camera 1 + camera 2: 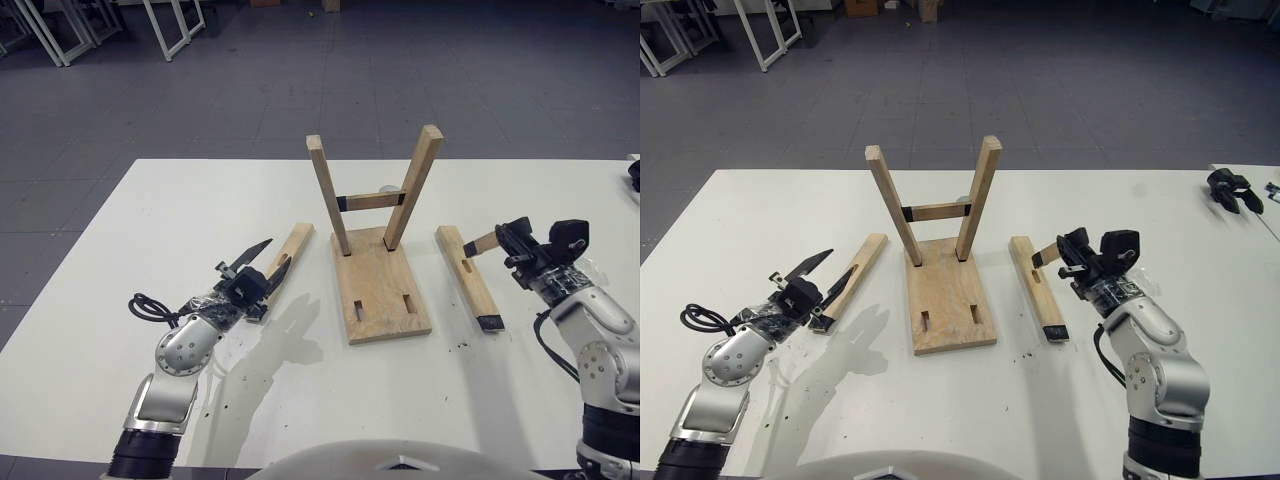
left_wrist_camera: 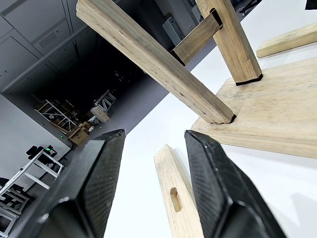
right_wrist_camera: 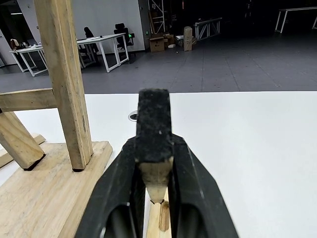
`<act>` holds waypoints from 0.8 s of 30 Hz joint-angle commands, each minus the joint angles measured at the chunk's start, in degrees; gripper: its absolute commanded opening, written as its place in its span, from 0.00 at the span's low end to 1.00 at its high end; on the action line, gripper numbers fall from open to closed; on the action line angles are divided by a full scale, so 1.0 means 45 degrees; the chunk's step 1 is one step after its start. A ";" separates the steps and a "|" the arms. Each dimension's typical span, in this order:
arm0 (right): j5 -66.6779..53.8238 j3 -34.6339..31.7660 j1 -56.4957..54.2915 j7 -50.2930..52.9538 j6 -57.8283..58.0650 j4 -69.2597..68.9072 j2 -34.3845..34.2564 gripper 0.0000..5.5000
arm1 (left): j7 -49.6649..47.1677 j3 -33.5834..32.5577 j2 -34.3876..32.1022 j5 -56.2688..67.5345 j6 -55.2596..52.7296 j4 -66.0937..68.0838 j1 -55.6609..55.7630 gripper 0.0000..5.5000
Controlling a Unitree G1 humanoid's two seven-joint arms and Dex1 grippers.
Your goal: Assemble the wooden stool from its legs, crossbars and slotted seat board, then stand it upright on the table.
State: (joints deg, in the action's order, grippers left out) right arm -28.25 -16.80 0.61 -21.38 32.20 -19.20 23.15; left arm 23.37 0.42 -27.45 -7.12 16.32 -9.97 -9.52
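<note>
**Stool half built, a gripper at each loose leg**

Seat board (image 1: 385, 285) lies flat at the middle of the white table (image 1: 200, 200), slotted face up. Two legs (image 1: 328, 195) (image 1: 415, 185) stand in the slots at its far end, leaning apart towards the top. A crossbar (image 1: 372, 201) joins them. The two near slots (image 1: 358, 310) (image 1: 410, 302) hold nothing.

Left side: a third leg (image 1: 297, 240) lies flat just beside the board's left edge, angled towards the table's near-left corner. The left gripper (image 1: 278, 251) sits at its near end with fingers spread. In the left wrist view the leg's end and its small slot (image 2: 174, 197) lie between the two fingers (image 2: 99, 188), much closer to one of them (image 2: 218, 188). Whether that one touches the wood is not clear. Nothing is clamped.

Right side: a fourth leg (image 1: 470, 278) lies flat just beside the board's right edge, black-capped end (image 1: 490, 322) towards the near edge. The right gripper (image 1: 510, 240) is clenched on a short second crossbar (image 1: 482, 242). In the right wrist view its fingers (image 3: 124, 193) pinch the bar (image 3: 154, 134) from both sides. The bar slopes down from the fingers to the fourth leg's far half. It is not in the slot there, which shows open beside the bar's end.

A black cable (image 1: 150, 308) loops on the table by the left arm.
</note>
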 commanded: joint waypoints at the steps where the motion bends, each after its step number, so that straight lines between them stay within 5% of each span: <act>1: 0.0437 0.0274 0.0343 -0.0085 -0.0206 0.0306 0.0121 0.07 | 0.0019 0.0061 -0.0016 -0.0026 -0.0160 -0.0211 -0.0117 0.40; 10: 0.1218 0.1012 0.0587 0.0683 0.1536 0.0743 0.0406 0.07 | 0.0046 0.0041 -0.0045 -0.0011 -0.0228 -0.0247 -0.0126 0.40; 14: 0.0656 0.1230 -0.3429 0.1409 0.6637 0.0939 0.1851 0.07 | -0.0334 0.0109 0.0262 -0.0235 -0.0256 -0.0358 -0.0427 0.40; 19: 0.1396 0.2714 -0.5945 0.0253 0.7371 0.3755 0.2972 0.07 | -0.0917 0.0330 0.0786 -0.0626 -0.0116 0.0074 -0.0065 0.40; 24: 0.1369 0.2614 -0.6270 0.0068 0.8027 0.4085 0.2876 0.07 | -0.1199 0.0452 0.0949 -0.0765 -0.0035 0.0145 -0.0203 0.40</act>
State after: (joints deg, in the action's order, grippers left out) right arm -22.26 -5.14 -28.22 -20.99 66.03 -1.70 36.43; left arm 18.51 2.07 -23.42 -9.90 16.20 -9.64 -10.50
